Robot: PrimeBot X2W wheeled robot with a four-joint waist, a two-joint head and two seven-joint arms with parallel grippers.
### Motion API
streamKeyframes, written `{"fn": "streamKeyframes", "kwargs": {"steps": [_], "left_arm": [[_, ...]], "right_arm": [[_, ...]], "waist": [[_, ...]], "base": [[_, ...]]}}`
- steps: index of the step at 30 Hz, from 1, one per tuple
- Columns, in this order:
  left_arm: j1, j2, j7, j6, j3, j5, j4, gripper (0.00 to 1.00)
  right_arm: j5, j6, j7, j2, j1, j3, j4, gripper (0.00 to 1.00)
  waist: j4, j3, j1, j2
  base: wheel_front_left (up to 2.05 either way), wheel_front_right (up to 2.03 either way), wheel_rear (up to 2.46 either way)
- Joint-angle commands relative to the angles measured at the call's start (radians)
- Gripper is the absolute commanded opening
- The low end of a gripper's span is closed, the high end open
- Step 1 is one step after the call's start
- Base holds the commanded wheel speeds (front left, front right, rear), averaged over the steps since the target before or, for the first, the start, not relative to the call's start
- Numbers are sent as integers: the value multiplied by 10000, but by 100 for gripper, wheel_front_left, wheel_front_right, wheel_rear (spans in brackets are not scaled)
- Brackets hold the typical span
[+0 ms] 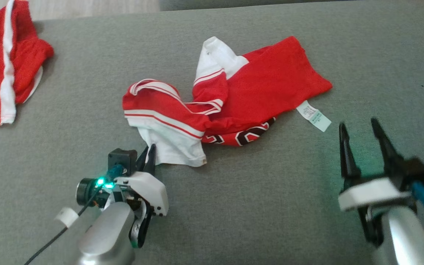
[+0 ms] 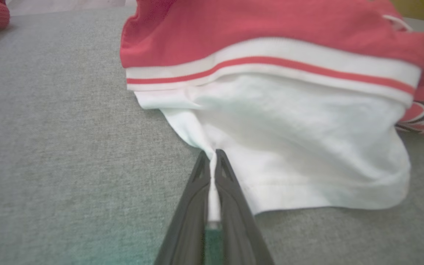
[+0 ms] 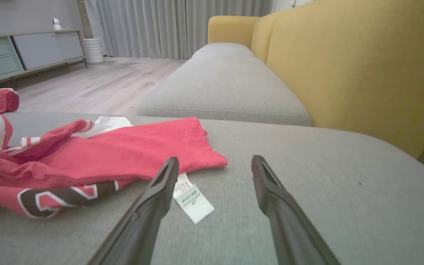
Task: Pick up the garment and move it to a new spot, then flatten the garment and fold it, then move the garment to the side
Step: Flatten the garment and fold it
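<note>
The garment (image 1: 234, 95) is a red and white sports shirt with striped trim, lying crumpled in the middle of the grey cushion. My left gripper (image 1: 149, 152) is at its near white corner, shut on a pinch of white cloth (image 2: 212, 184) that shows squeezed between the two dark fingers in the left wrist view (image 2: 212, 152). My right gripper (image 1: 359, 127) hovers open at the near right, a short way from the shirt's care label (image 1: 313, 115). In the right wrist view the open fingers (image 3: 214, 162) frame that label (image 3: 191, 200) and the red hem (image 3: 138, 151).
A second red and white garment (image 1: 2, 62) lies at the far left of the cushion (image 1: 234, 221). A yellow sofa back (image 3: 344, 62) rises to the right, with another grey seat cushion (image 3: 223, 84) and a wooden floor (image 3: 98, 81) beyond.
</note>
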Motion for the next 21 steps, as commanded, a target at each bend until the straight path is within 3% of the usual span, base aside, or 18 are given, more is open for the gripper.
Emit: {"fn": "streamKeyframes", "kwargs": {"steps": [1, 8, 21], "left_arm": [[-87, 127, -100, 50, 235, 50, -257, 0], [82, 272, -693, 414, 366, 129, -1207, 0], [456, 442, -875, 916, 303, 279, -3438, 0]], "right_arm": [[-82, 77, 53, -52, -516, 175, -270, 100], [-395, 77, 1693, -94, -1978, -518, 733, 100], [-388, 77, 4009, -1025, -4428, -1126, 3833, 100]], "waist": [[111, 9, -1, 0], [697, 117, -1, 0], [1595, 782, -1, 0]], "base": [[0, 0, 0], [0, 0, 0], [0, 0, 0]]}}
